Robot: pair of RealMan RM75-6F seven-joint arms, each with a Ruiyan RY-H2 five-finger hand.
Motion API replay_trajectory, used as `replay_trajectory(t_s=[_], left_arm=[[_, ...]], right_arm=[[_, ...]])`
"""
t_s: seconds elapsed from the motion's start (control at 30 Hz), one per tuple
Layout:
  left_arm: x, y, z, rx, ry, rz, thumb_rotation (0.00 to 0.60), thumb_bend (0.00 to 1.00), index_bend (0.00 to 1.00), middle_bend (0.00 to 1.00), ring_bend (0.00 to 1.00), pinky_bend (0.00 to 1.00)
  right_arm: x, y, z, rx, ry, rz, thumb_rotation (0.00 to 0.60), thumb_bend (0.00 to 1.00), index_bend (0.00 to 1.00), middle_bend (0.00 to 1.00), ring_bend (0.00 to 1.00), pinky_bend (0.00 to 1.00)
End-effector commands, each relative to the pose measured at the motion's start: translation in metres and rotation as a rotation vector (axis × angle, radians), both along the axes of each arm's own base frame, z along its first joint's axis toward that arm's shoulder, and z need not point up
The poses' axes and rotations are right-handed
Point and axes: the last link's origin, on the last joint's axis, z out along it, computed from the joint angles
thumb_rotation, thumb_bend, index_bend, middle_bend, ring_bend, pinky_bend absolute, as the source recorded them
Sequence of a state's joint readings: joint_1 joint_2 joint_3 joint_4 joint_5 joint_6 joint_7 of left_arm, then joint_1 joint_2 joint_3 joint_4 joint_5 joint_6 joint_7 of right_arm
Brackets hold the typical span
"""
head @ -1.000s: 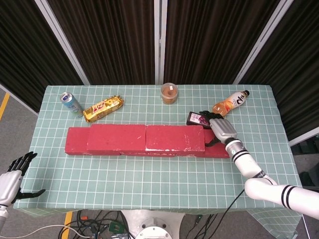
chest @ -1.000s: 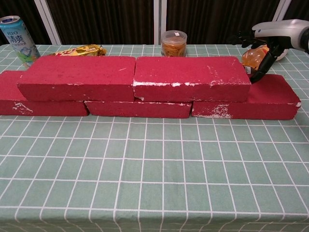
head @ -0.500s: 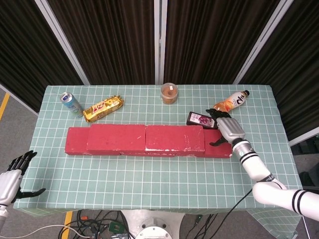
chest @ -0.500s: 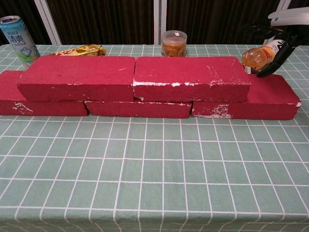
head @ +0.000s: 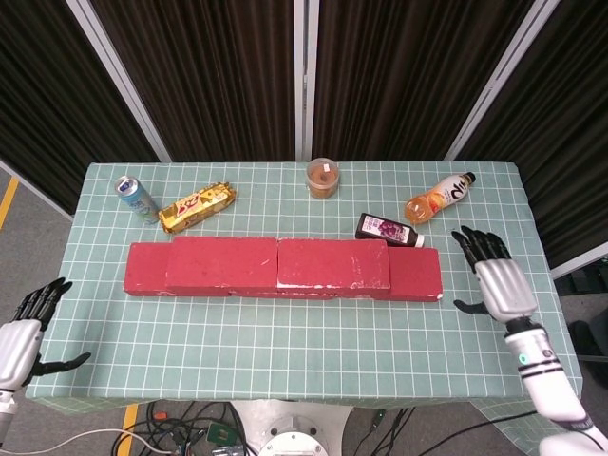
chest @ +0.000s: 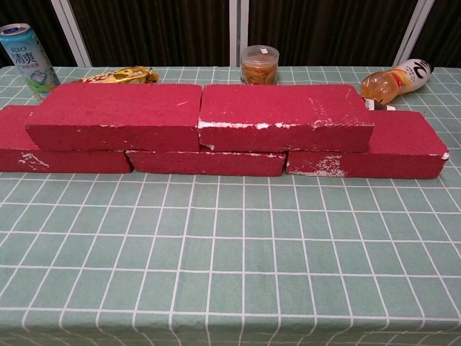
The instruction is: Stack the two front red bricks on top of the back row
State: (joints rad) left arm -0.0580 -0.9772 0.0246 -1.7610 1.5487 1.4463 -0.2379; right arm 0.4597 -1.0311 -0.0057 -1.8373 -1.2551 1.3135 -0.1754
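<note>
Both top bricks [chest: 202,115] sit on lower row [chest: 360,155]. Look heavy, rigid, gritty; I'd grip long sides. Right hand [head: 494,280] spread, empty, near surface [head: 285,351] right edge; left hand [head: 24,328] spread, empty, off left edge.

The brick wall [chest: 216,130] runs left to right across the middle of the table [head: 285,342], two upper bricks lying on a lower row, and it bars any straight low pass from front to back. In front of the wall the checked cloth lies bare to the table's near edge. Behind the wall stand a blue can [head: 135,198] and a gold snack pack [head: 197,207] at the left, a small jar [head: 323,178] near the middle, and a dark bottle [head: 385,229] just behind the wall's right part, with an orange bottle [head: 439,197] lying beyond it. Bare cloth lies beyond both wall ends.
</note>
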Motion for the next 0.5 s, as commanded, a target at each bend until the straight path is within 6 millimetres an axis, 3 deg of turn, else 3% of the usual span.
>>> replay_trajectory(t_s=[0.03, 0.3, 0.5], left_arm=[[0.002, -0.002, 0.003, 0.037, 0.018, -0.040, 0.600, 0.00, 0.03, 0.00, 0.00, 0.00], [0.003, -0.007, 0.010, 0.101, 0.073, -0.073, 0.600, 0.00, 0.04, 0.00, 0.00, 0.00], [-0.006, -0.012, 0.009, 0.110, 0.120, -0.064, 0.600, 0.00, 0.04, 0.00, 0.00, 0.00]], right_arm=[[-0.029, 0.050, 0.011, -0.077, 0.087, 0.000, 0.600, 0.00, 0.00, 0.00, 0.00, 0.00], [-0.063, 0.096, 0.010, -0.174, 0.057, -0.012, 0.600, 0.00, 0.00, 0.00, 0.00, 0.00], [-0.079, 0.110, 0.007, -0.188, 0.032, -0.032, 0.600, 0.00, 0.00, 0.00, 0.00, 0.00]])
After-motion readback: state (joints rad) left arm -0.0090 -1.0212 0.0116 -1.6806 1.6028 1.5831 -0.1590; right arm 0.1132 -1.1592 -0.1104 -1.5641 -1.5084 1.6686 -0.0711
